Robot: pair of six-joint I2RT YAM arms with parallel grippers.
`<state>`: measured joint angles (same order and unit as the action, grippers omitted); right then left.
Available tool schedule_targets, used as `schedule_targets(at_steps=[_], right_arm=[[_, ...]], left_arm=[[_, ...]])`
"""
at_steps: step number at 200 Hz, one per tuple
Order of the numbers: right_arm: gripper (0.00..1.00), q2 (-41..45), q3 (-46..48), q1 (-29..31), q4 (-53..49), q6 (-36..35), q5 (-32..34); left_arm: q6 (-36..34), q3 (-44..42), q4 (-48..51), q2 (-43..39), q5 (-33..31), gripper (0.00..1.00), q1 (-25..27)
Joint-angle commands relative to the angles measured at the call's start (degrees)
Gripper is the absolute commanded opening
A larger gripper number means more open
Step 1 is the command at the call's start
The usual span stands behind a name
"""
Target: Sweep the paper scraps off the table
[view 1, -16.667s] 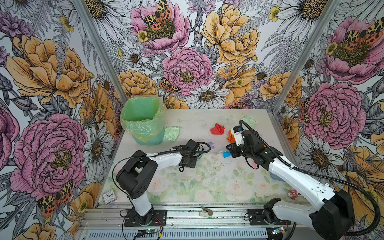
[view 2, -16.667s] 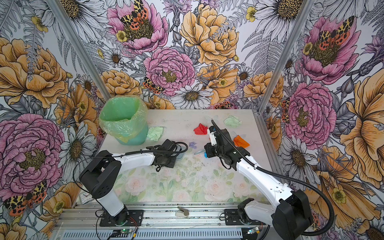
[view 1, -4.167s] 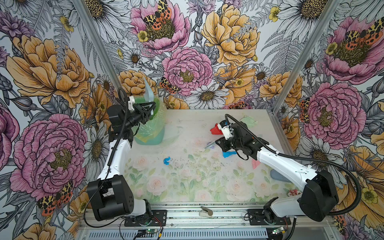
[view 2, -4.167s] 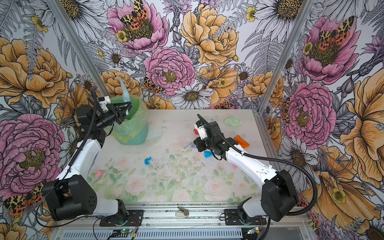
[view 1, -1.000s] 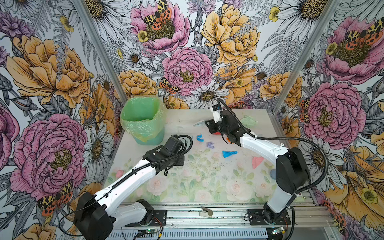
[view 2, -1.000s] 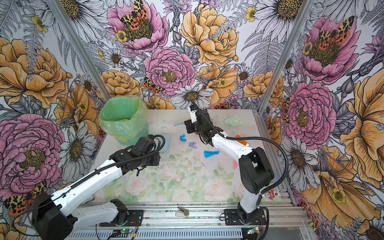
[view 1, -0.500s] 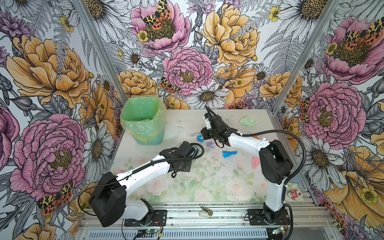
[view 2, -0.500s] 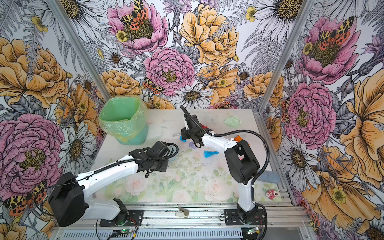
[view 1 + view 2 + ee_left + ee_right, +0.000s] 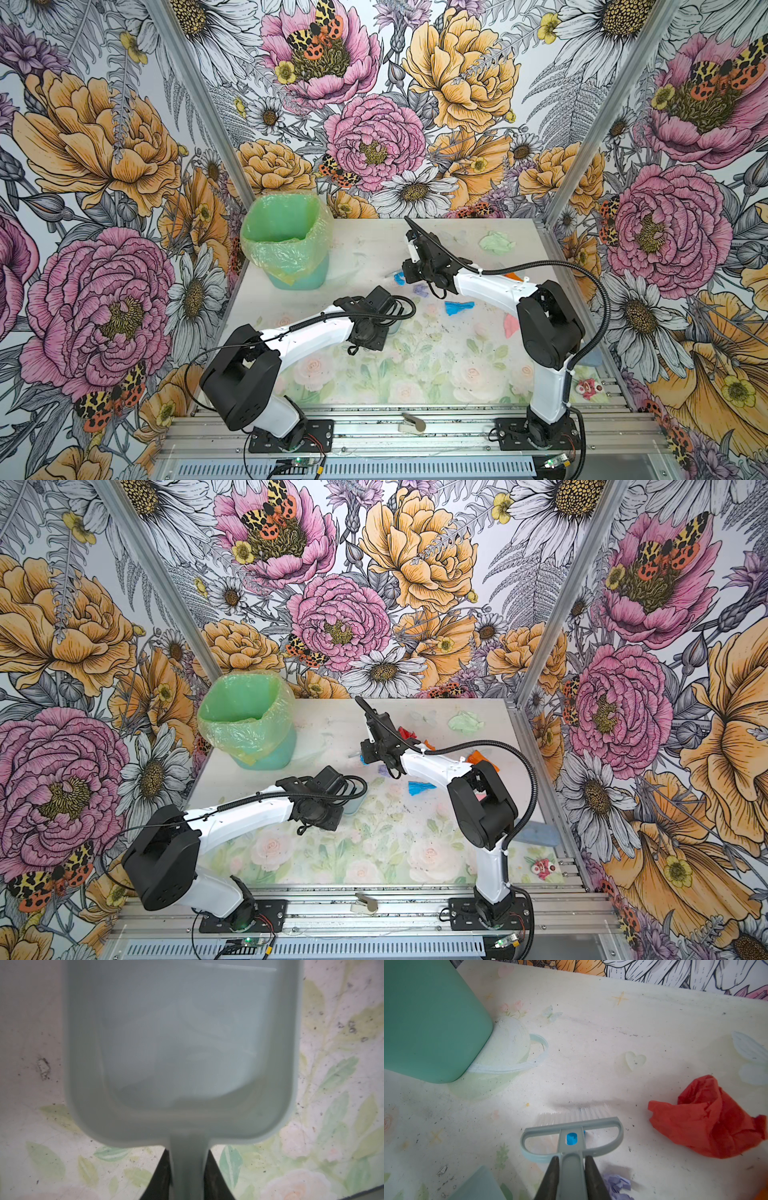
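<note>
**Mid-sweep, with most of the paper still out**

The right claw [image 9: 571, 1159] is clamped on the handle of the grey-blue brush [image 9: 571, 1126]. Its white bristles [image 9: 581, 1112] press on the counter [image 9: 415, 374], out in the open beside the green-bagged bin [image 9: 286, 249]. The left claw [image 9: 188, 1178] is closed on the handle of the matching dustpan [image 9: 180, 1043]. The pan lies flat on the counter nearer the front, and I can make out no coloured paper in it.

The paper scraps [image 9: 420, 289] are scattered. A small blue scrap [image 9: 571, 1138] sits right under the brush head on the claw's side of the bristles, showing through the hole in the frame. A lilac scrap [image 9: 616, 1185] lies just beside the right claw. A red scrap [image 9: 708, 1118] lies near the brush, on the side away from the bin, clear of the bristles. In a top view a larger blue scrap [image 9: 458, 307] and a pink scrap [image 9: 510, 324] lie towards the right arm. A pale green scrap [image 9: 496, 242] lies well apart, by the back wall.

To my eye this is a gathering stroke, with the brush set behind the small blue scrap to drag it into the pan. The next move calls for a steady pull towards the dustpan's mouth, with the bristles kept down and the pan's lip flat. The lilac scrap looks likely to slip past the brush's edge. The red one needs a separate pass.
</note>
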<state>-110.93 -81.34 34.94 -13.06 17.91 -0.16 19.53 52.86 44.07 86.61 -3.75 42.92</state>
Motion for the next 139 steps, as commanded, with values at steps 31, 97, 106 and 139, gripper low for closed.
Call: schedule_targets(at_steps=[31, 97, 106, 139], right_arm=[[0.00, 2.2, 2.8, 1.0, -1.1, -0.8, 0.8], [0.00, 8.2, 6.9, 5.0, -5.4, 1.3, 0.0], [0.00, 9.2, 7.4, 5.6, -6.2, 2.3, -0.9], [0.00, 14.1, 9.9, 6.1, -8.7, 7.3, -1.9]], left_arm=[[-2.1, 1.8, -1.9, 3.4, 2.9, 0.10, 0.4], [-2.1, 2.2, -3.4, 6.2, 3.3, 0.10, 0.3], [-2.0, 2.3, -3.6, 6.5, 3.3, 0.10, 0.2], [-2.2, 2.7, -3.7, 7.0, 3.5, 0.10, 0.2]])
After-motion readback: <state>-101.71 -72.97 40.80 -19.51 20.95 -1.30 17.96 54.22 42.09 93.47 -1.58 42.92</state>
